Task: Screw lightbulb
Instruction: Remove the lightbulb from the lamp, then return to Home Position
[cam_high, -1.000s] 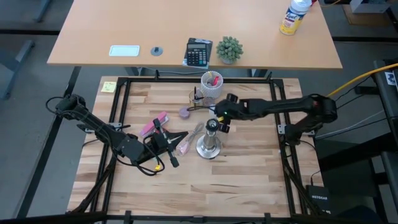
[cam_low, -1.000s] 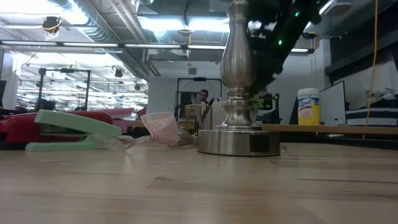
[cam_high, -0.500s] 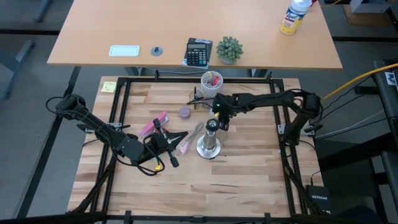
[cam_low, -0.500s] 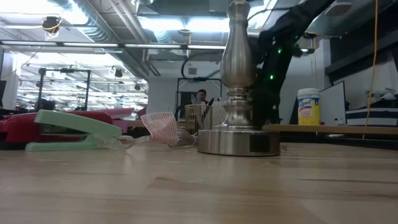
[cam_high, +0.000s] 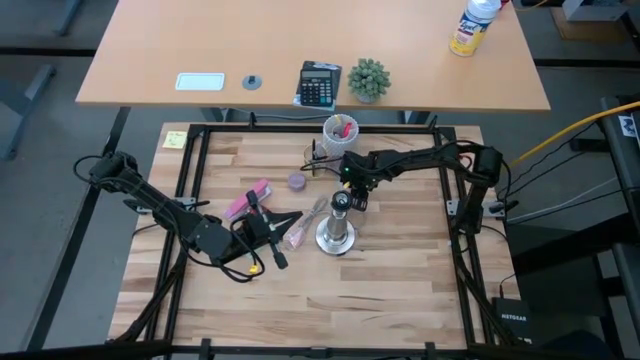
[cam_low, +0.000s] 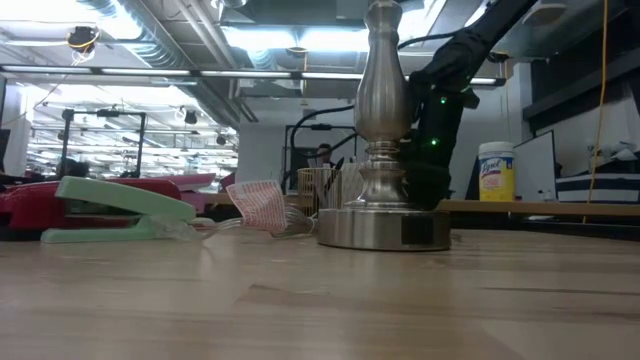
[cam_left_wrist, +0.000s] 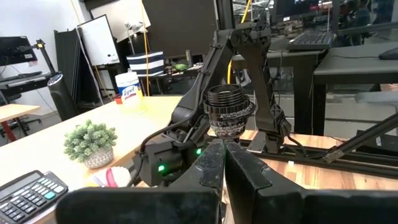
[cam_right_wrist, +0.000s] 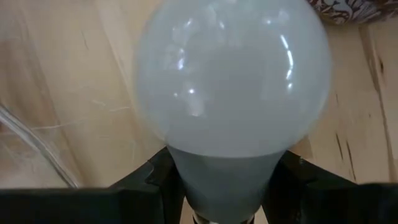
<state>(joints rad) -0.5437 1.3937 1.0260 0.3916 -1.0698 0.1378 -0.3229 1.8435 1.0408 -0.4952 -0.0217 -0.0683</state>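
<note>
The silvery socket stand (cam_high: 336, 232) is upright at mid-table, its open socket (cam_left_wrist: 229, 112) on top. The frosted-white lightbulb (cam_right_wrist: 230, 74) fills the right wrist view, between the fingers of my right gripper (cam_high: 348, 180). That gripper points steeply down just beyond the stand's top, and in the low view its arm (cam_low: 435, 120) drops behind the stand. My left gripper (cam_high: 290, 222) lies level at the stand's left with its fingers (cam_left_wrist: 211, 165) shut. I cannot tell whether it touches the stand. My right gripper pinches the lightbulb's narrowing grey neck (cam_right_wrist: 230, 177) between its two fingers (cam_right_wrist: 155, 180), one on each side. The fingers come from above, slanting steeply down. The round globe points away from the wrist toward the wooden table. Whether the globe touches the table does not show.
A white cup (cam_high: 340, 132) holding pink things stands at the far edge behind the right gripper. A purple cap (cam_high: 297, 180), a pink object (cam_high: 248, 200), a green stapler (cam_low: 120, 205) and crumpled clear wrap (cam_high: 305, 228) lie left of the stand. The near half of the table (cam_high: 330, 300) is bare wood.
My right gripper has come down and toward the table's left with the lightbulb, tipping to point more steeply downward, and now sits close behind the stand's top. Its arm has folded in. The left gripper and the stand have kept still.
</note>
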